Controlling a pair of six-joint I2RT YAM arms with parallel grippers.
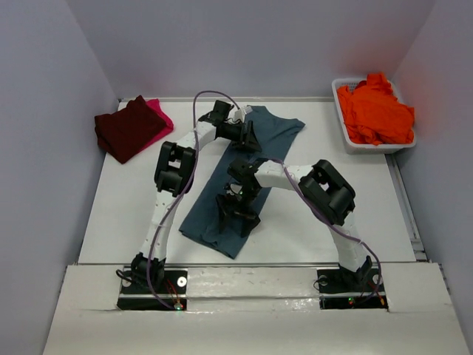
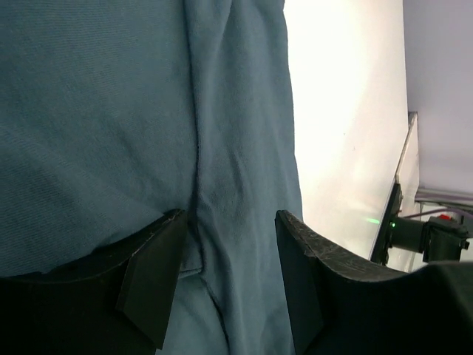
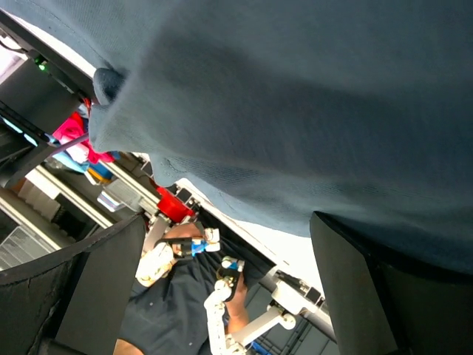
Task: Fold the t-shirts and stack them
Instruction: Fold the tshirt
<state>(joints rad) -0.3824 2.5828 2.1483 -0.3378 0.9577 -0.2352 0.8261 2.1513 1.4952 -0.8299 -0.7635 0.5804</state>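
My left gripper (image 2: 229,216) is half parted, fingers straddling a soft crease in the slate-blue t-shirt (image 1: 201,220), which lies in a long diagonal strip mid-frame. My right gripper (image 3: 228,218) gapes wide, gripping nothing, finely woven cloth just ahead.

No legible text, no brands or numbers (in any view), nothing readable

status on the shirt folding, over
Grippers open: left gripper at far end of the teal-blue shirt, right gripper at its near half. Shirt spread on the table, not stacked. Far left, maroon shirt on pink shirt; orange cloth in the tub; nothing blocking.
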